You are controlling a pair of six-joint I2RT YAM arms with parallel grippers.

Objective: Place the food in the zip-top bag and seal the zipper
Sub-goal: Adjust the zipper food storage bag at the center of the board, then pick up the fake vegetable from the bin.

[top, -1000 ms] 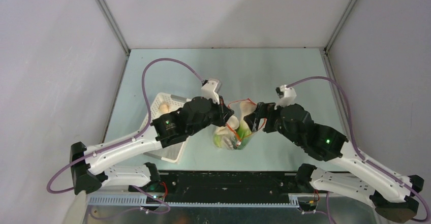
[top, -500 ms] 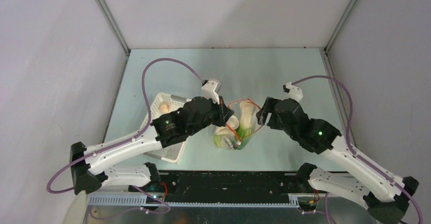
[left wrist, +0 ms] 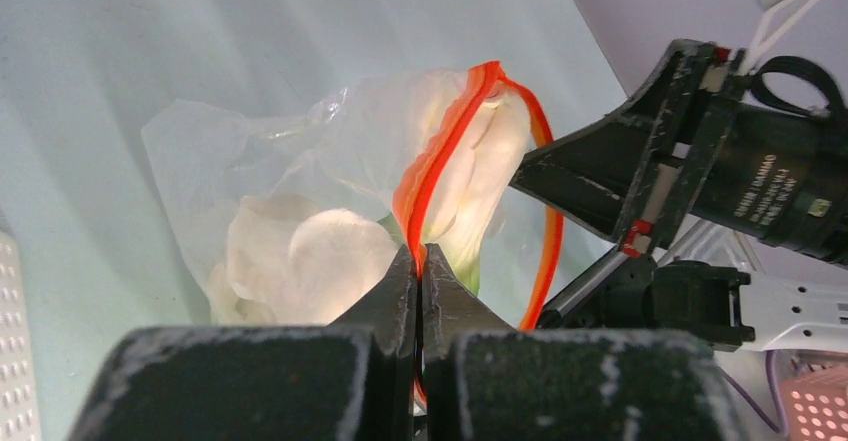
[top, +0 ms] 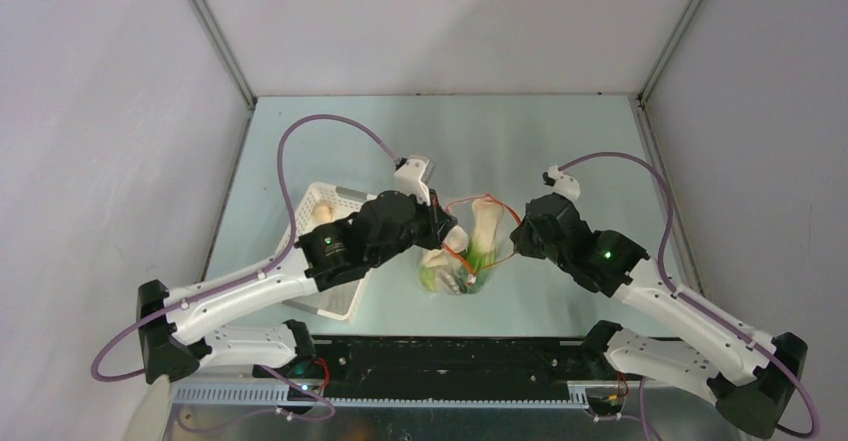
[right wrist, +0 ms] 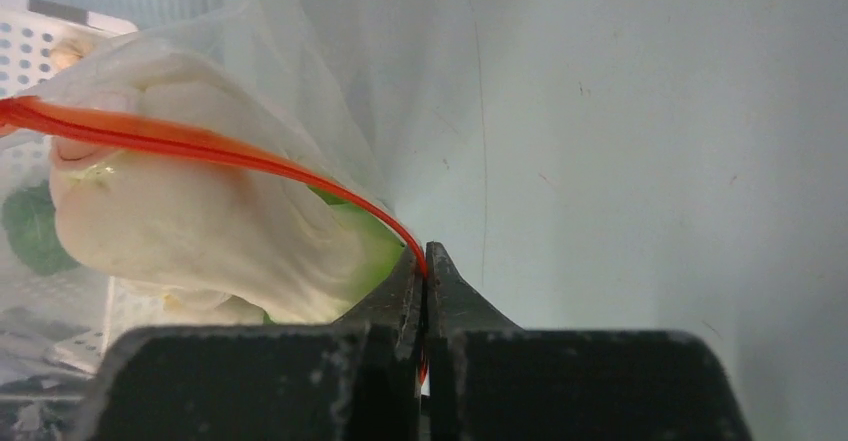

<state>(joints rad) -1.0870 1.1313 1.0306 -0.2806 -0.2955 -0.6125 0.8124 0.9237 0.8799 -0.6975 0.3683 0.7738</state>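
Now left pincer (left wrist: 421,253) pinching zipper (left wrist: 425,176) at one side; right pincer (right wrist: 425,256) pinching opposite side; zip-top bag (left wrist: 240,151) between.

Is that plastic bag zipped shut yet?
Open: the zipper parts into a wide loop around a white stalk.

The place is a robotics lab test cell, not a kitchen. A pale green tabletop (top: 540,131) is boxed in by plain grey panels (top: 100,111) set in bare metal posts (top: 212,36) at 11 and 1 o'clock. At 6 o'clock a black rail (top: 450,361) carries a left arm (top: 240,286) and a right arm (top: 680,311), both trailing purple cables (top: 322,118) and showing green status lights (top: 603,256). The only homely things are a zip-top bag (top: 470,266) of food (top: 487,223) and a white perforated basket (top: 335,199) at 8 o'clock.
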